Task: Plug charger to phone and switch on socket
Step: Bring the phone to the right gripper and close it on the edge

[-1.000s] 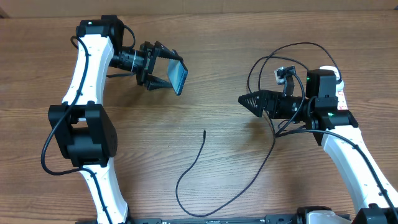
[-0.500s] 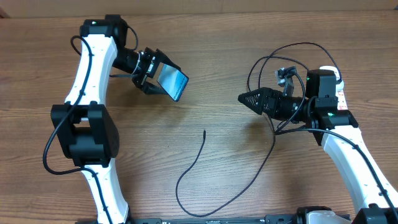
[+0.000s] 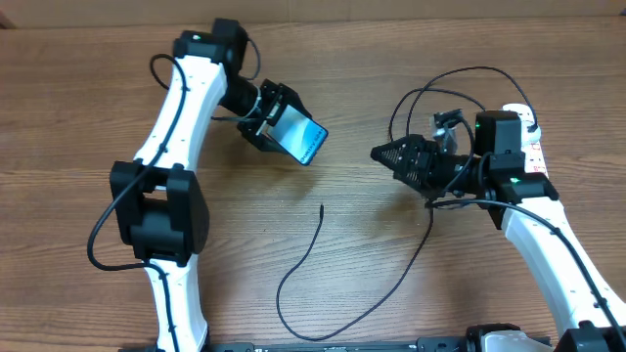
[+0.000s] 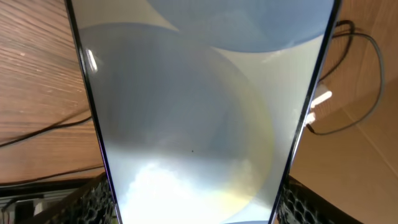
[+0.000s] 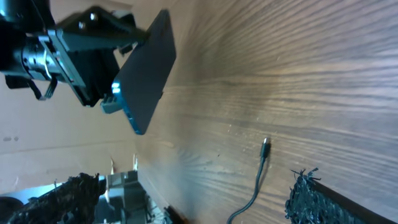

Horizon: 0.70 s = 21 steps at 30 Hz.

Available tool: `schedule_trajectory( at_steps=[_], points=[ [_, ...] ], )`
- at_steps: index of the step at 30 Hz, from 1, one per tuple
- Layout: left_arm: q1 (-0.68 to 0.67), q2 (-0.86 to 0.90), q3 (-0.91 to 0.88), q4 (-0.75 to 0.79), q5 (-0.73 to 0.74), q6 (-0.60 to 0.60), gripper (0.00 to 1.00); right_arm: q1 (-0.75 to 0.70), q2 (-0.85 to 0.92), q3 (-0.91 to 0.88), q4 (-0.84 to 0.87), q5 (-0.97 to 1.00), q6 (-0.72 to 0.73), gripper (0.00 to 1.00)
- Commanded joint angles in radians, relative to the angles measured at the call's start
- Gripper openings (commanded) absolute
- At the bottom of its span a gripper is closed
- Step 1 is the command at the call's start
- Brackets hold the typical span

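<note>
The left claw [image 3: 269,117] clamped the phone [image 3: 299,138] aloft, far-centre. The right claw [image 3: 393,154], spread and empty, would best pinch the charger [image 3: 321,220] just behind its tip, which lay nearer on the surface [image 3: 460,293], keeping it straight.

**A:** Left wrist view, the phone [image 4: 199,112] swamps the frame: both ends cut off, no lettering to read.

**B:** Overhead, the socket [image 3: 536,147] sits mostly buried under the right arm [image 3: 548,235]. The charger [image 3: 279,298] lies in the open, plug in sight.

**A:** Right wrist view, fingers just blurred corners.
</note>
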<state>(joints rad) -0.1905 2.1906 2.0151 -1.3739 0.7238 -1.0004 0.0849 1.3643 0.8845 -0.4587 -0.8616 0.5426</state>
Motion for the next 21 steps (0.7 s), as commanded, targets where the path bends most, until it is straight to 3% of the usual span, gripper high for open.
schedule_trajectory(
  at_steps=[1, 21],
  points=[
    [-0.035, -0.001, 0.028, 0.008, -0.023, -0.087, 0.04, 0.037, -0.005, 0.020, 0.000, 0.049, 0.063, 1.00],
    [-0.200, -0.001, 0.028, 0.049, -0.087, -0.255, 0.04, 0.086, -0.005, 0.020, 0.019, 0.114, 0.086, 1.00]
  ],
)
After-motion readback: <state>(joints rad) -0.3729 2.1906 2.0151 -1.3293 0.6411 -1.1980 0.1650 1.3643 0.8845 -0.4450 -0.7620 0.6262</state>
